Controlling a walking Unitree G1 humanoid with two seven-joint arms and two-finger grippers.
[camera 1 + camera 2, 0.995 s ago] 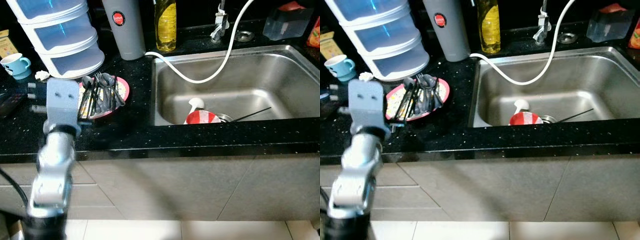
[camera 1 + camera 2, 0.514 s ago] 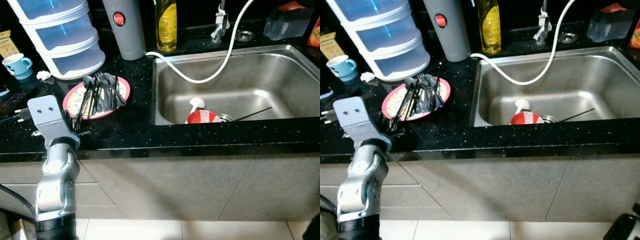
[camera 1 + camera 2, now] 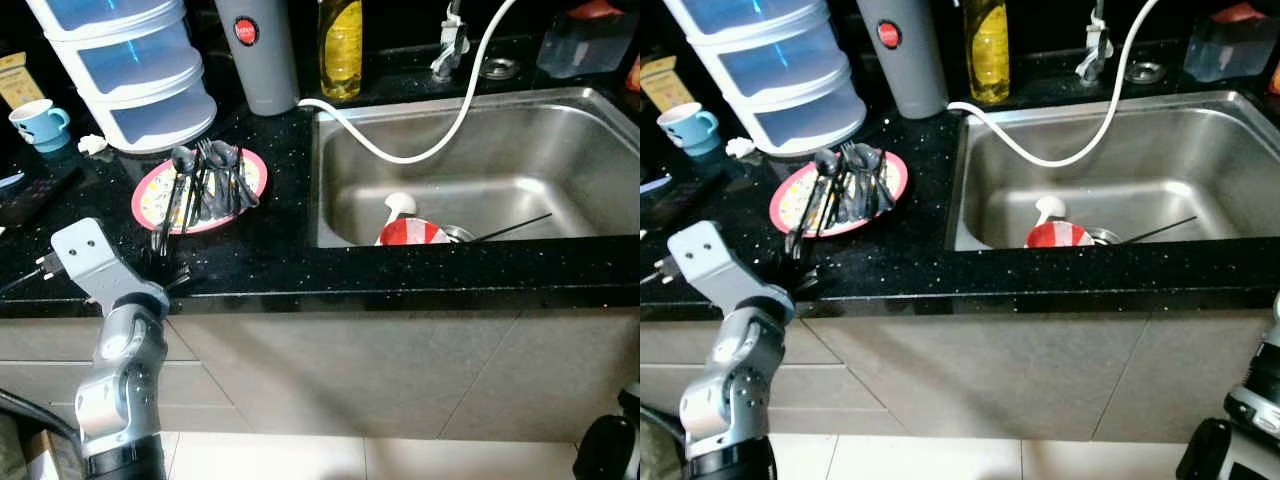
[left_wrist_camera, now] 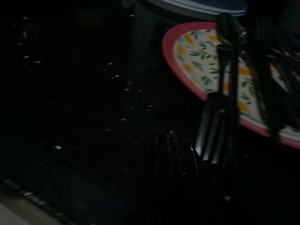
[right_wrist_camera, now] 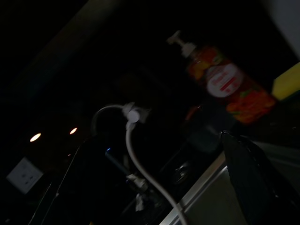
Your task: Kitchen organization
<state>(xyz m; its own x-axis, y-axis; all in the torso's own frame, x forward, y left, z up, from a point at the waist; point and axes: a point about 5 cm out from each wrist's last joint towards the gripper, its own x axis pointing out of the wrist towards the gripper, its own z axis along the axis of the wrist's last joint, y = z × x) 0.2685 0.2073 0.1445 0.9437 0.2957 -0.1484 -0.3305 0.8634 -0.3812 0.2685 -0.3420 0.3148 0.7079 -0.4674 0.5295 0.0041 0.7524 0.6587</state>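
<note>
A pink-rimmed plate [image 3: 150, 200] with a leaf pattern sits on the black counter, left of the sink. Several dark forks and spoons [image 3: 205, 180] lie piled across it. My left gripper [image 3: 170, 272] rests low on the counter just in front of the plate's near rim, close to the counter's front edge. In the left wrist view the plate [image 4: 192, 56] and a fork [image 4: 220, 117] lie right ahead of it. My right gripper [image 3: 1240, 440] is raised well above the counter.
The steel sink [image 3: 560, 150] holds a red-and-white bowl [image 3: 408, 232] and a thin black stick; a white hose [image 3: 440, 130] loops into it. Stacked blue containers [image 3: 140, 70], a grey flask [image 3: 258, 50], a yellow bottle [image 3: 342, 45] and a blue cup [image 3: 35, 122] line the back.
My left arm has dropped and drawn back from over the plate to the counter's front edge. The right arm has come into view at the bottom right. The camera shifted slightly.
</note>
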